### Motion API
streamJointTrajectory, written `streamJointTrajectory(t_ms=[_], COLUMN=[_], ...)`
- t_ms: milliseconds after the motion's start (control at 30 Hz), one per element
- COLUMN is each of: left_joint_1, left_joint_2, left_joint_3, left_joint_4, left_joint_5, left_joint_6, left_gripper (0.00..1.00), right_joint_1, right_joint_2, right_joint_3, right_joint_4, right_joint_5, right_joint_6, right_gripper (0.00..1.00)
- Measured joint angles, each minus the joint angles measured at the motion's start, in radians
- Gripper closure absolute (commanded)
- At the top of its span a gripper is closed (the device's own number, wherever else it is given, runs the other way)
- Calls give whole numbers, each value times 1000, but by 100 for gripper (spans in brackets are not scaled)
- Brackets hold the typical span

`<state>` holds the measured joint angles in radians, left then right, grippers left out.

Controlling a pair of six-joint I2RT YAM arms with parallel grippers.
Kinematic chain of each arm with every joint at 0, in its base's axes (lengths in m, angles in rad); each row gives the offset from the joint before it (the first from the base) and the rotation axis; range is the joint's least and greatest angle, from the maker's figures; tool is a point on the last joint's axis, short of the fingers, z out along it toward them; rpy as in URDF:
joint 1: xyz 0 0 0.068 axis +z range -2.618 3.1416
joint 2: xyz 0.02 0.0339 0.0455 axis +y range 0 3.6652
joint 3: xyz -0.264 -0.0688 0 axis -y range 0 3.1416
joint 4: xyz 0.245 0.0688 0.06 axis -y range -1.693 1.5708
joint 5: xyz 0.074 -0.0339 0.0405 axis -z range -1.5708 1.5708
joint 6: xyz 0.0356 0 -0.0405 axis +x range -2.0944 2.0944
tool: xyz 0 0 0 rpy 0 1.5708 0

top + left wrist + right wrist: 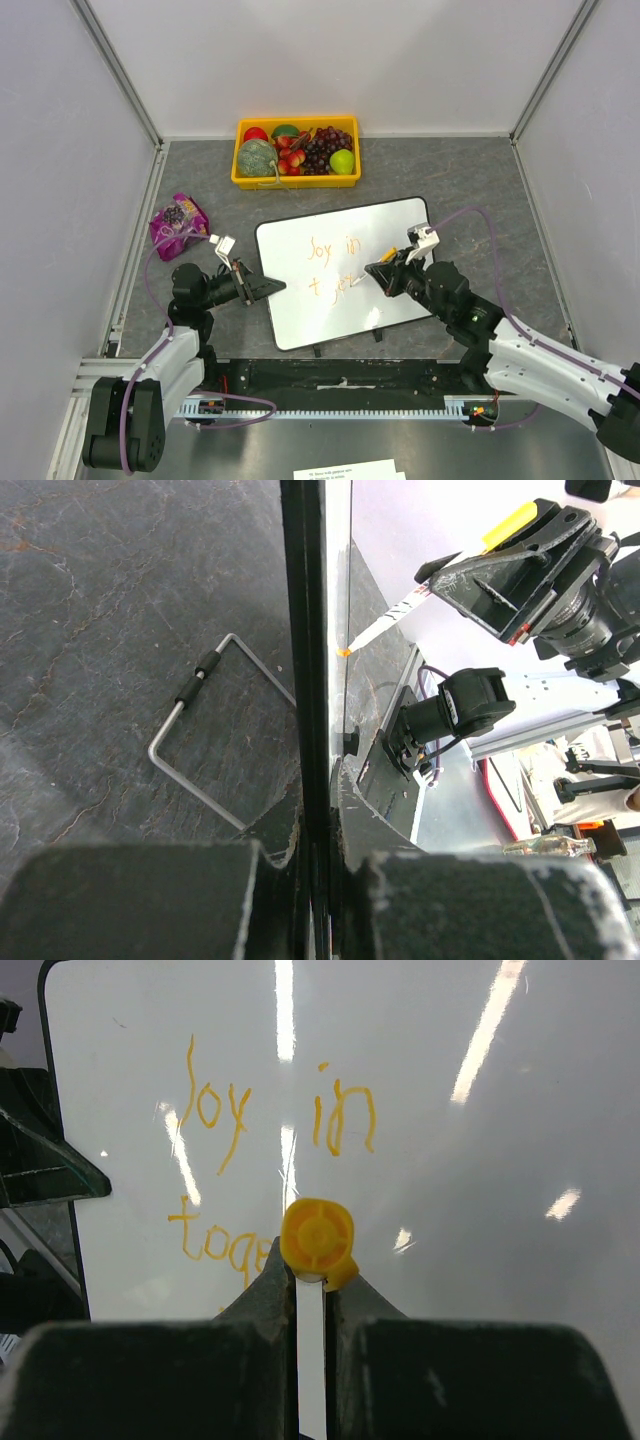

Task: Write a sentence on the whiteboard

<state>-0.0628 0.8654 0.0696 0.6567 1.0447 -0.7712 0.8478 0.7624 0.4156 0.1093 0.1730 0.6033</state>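
Observation:
The whiteboard (345,270) lies tilted on the grey table, propped up. Orange lettering (335,262) on it reads "Joy in" and, below, "toge"; it also shows in the right wrist view (225,1110). My left gripper (262,288) is shut on the board's left edge (315,680), with its black frame between the jaws. My right gripper (380,270) is shut on a white marker with a yellow end cap (317,1238). The marker's orange tip (345,651) touches the board at the second line.
A yellow tray (296,180) of fruit stands behind the board. A purple bag (178,224) lies at the left. A wire stand (200,730) sticks out under the board. Grey walls close the table on three sides.

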Motion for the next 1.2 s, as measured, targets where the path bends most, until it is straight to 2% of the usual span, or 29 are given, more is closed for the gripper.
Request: streamJointTrajectory(t_ms=[433, 967, 1200], left_joint_1=[0, 0, 0], left_joint_2=[0, 0, 0], left_joint_3=[0, 0, -1], left_joint_4=[0, 3, 3], left_joint_5=[0, 1, 1], left_joint_6=[0, 0, 0], left_gripper=[98, 98, 98], right_joint_1=[1, 0, -1], right_joint_2=[-32, -4, 62], right_joint_3=[-14, 125, 143], right_joint_4=[-30, -90, -83], right_joint_5=[13, 127, 139], right_joint_6=[10, -80, -98], right_gripper=[100, 100, 100])
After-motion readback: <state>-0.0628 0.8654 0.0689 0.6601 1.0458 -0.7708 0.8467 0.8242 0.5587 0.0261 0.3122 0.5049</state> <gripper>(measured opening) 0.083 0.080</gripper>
